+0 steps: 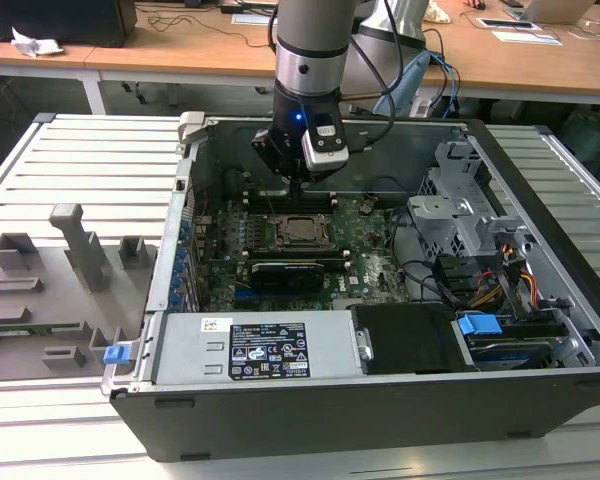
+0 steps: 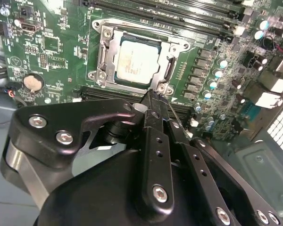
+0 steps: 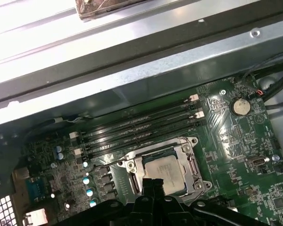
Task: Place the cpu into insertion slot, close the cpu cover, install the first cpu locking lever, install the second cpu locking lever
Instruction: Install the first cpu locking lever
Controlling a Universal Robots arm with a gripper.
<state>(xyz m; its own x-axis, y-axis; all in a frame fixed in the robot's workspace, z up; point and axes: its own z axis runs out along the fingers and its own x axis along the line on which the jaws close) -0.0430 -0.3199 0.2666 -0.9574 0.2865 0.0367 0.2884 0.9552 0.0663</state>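
Your hand is clenched, its tips pressed together with nothing between them, right at one edge of the insertion slot. The cpu lies flat in that slot, and the cpu cover is down around it. All this sits on the green motherboard inside the open computer case.

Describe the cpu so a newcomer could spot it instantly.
Inside the open computer case, look at the green motherboard on its floor. Beside the long black memory slots sits a grey-rimmed square insertion slot holding the cpu. It is the only pale silver square; its neighbours are green or black.
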